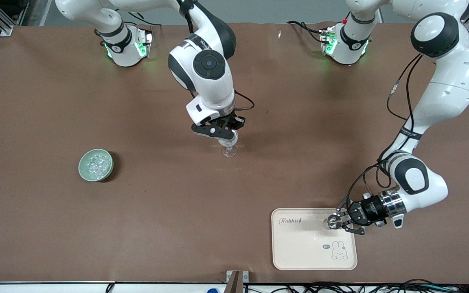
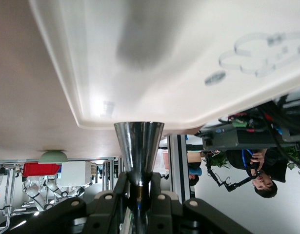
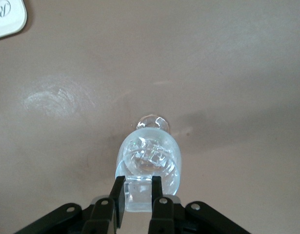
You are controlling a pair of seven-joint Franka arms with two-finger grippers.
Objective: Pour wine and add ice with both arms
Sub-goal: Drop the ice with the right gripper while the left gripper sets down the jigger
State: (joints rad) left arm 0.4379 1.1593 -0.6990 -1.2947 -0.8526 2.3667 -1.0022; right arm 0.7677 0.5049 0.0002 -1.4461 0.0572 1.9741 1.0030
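Nearest the front camera, a cream tray (image 1: 299,256) with a rabbit drawing and "Rabbit" lettering lies at the table edge toward the left arm's end. The left gripper (image 1: 337,221) is low over the tray's edge, turned sideways, fingers clamped on a small shiny metal cup (image 1: 331,222); in the left wrist view the cup (image 2: 139,146) flares out from between the closed fingers (image 2: 157,204) with the tray (image 2: 189,63) filling most of the picture. Farther from the camera, toward the right arm's end, a green bowl (image 1: 95,165) stands on the brown table (image 1: 35,224), holding the ice (image 1: 97,163), small clear cubes piled inside. Farther still, mid-table, the right gripper (image 1: 227,137) hangs over a stemmed glass (image 1: 229,147) that stands on the table, fingers clenched on a small clear cube (image 1: 226,140). The right wrist view shows that cube (image 3: 138,195) pinched between the black fingers (image 3: 157,195), just above the glass's bowl (image 3: 149,158), with several more clear cubes (image 3: 150,156) already inside the glass and a corner of the tray (image 3: 6,19) at the edge. Both arm bases stand farthest from the camera, green lights lit.
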